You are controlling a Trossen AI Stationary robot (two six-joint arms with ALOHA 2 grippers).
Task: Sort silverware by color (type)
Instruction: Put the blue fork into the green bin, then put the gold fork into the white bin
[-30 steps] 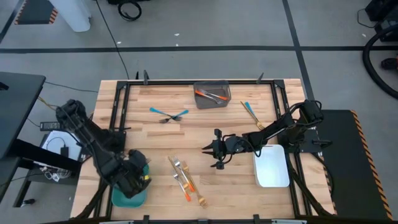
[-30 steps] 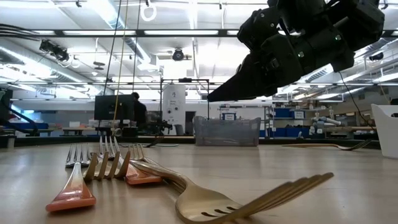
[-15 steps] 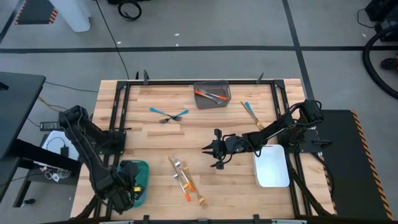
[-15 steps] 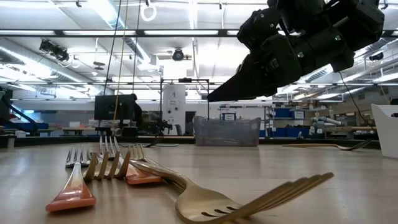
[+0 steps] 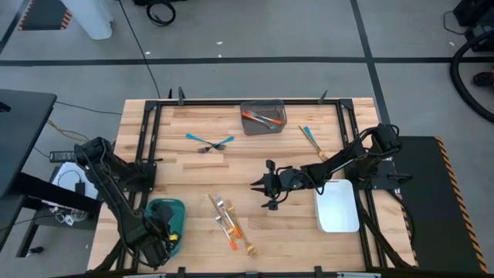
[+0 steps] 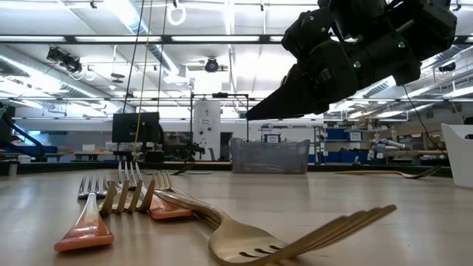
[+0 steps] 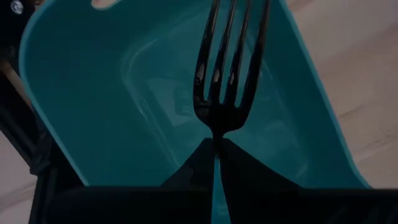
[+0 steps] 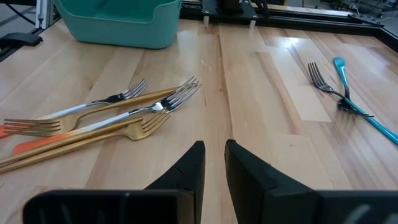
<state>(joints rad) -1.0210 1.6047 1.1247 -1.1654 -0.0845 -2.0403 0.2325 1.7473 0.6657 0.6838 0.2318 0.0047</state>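
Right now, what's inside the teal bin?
Nothing lies in the teal bin; its floor looks bare in the left wrist view. The left gripper holds a fork above it. The gripper hides the bin's near corner.

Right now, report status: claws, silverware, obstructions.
Left claw shut on dark-tined fork over teal plastic bin. Right claw mid-table, empty, slightly parted. Left arm partly blocking the bin from above.
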